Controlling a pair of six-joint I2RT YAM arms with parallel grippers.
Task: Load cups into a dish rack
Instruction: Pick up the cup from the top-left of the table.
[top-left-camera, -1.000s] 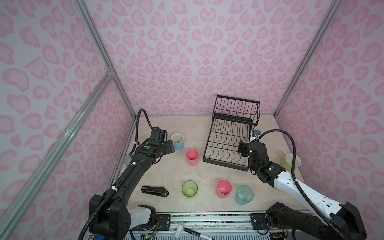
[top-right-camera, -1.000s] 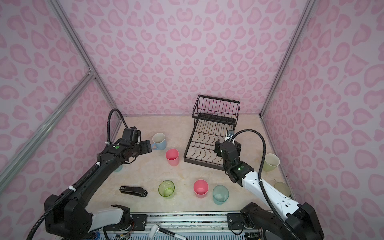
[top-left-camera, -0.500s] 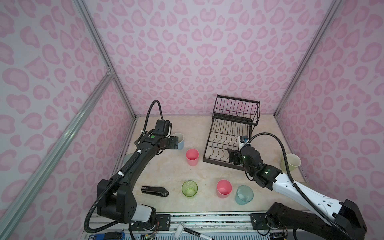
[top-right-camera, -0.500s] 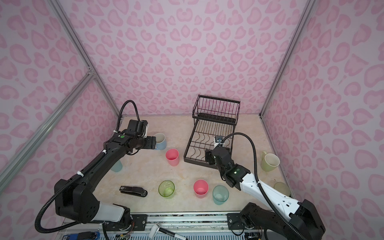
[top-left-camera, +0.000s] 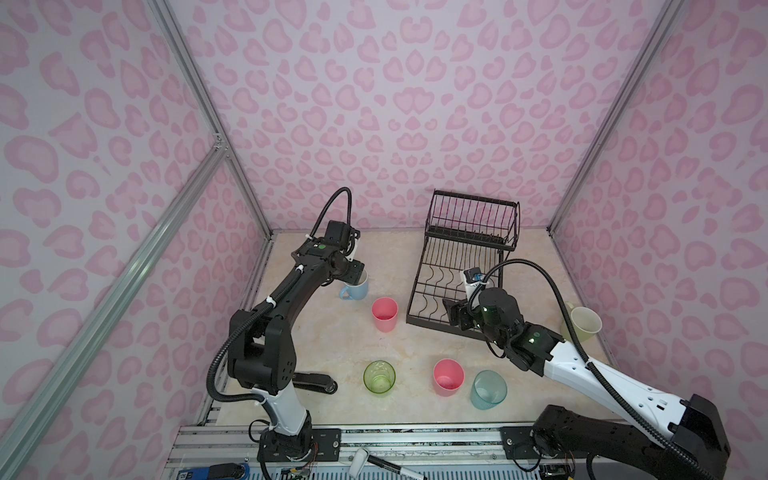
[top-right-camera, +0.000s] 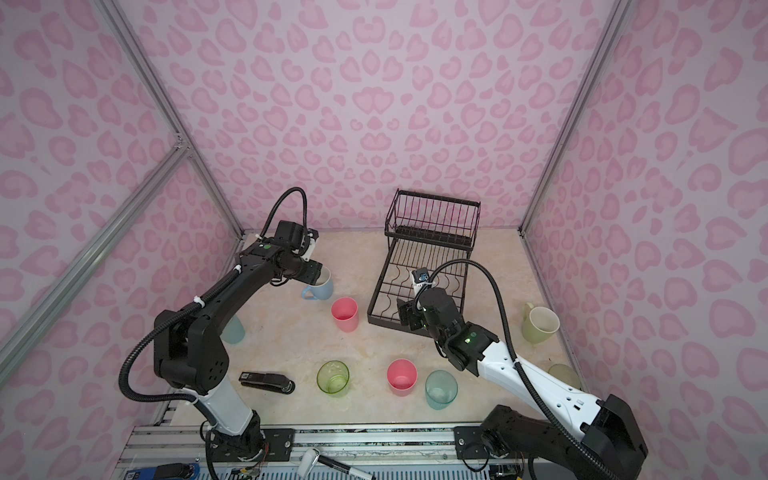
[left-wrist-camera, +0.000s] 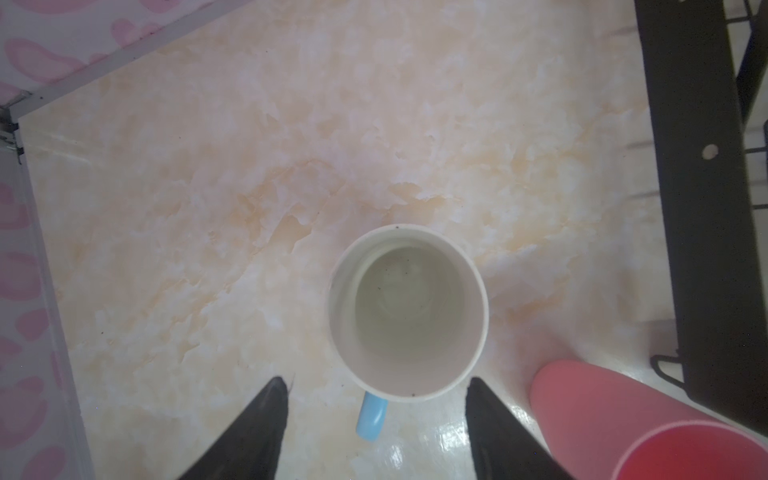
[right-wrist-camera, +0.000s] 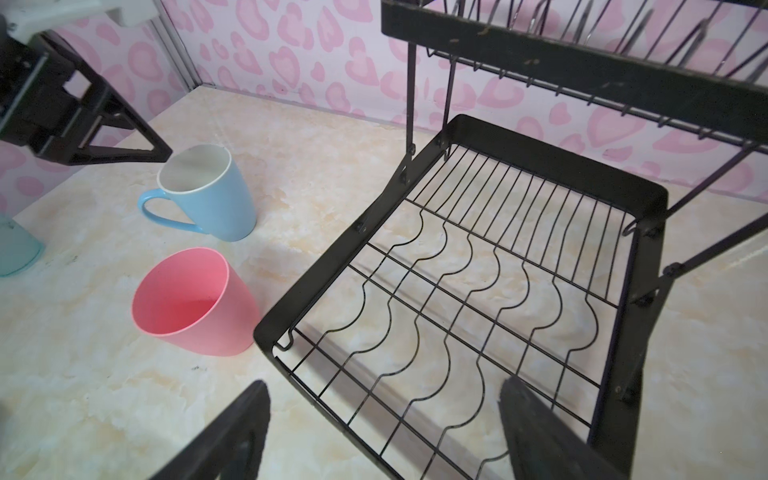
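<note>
Barely started, judging by both top views: rack (top-left-camera: 417, 286) right of centre, both tiers bare, no cup in it. Six cups plainly out on the table (top-left-camera: 332, 332): blue mug (top-left-camera: 355, 289) left of the rack, pink cup (top-left-camera: 384, 313) just beside its lower left corner, then green tumbler (top-left-camera: 379, 376), second pink cup (top-left-camera: 448, 376) and teal tumbler (top-left-camera: 488, 390) in a row lower down, and yellow-green mug (top-left-camera: 582, 324) at far right. Left gripper (top-left-camera: 355, 270) right over the blue mug's rim. Right gripper (top-left-camera: 453, 311) at the rack's near edge, holding nothing.

Also, in a top view: grey-blue tumbler (top-right-camera: 232, 330) behind the left arm, yellowish tumbler (top-right-camera: 563, 374) at lower right, half hidden by the right arm, and stapler (top-right-camera: 266, 381) at lower left.

Left wrist: blue mug at centre, upright and empty, handle toward the bottom of the frame. Fingers (left-wrist-camera: 266, 415) parted, one on either side of the handle; right-hand one close against the rim, the other clear of it. No grip yet. Pink cup at lower right, rack bar down the right edge.

Right wrist: jaws spread wide at the bottom of the frame, nothing between them but the rack's lower grid. Wavy dividers all vacant. Blue mug and pink cup at left, both upright on the table.

Likely step in hand: first pick, the blue mug. Left to do: all eight cups.
</note>
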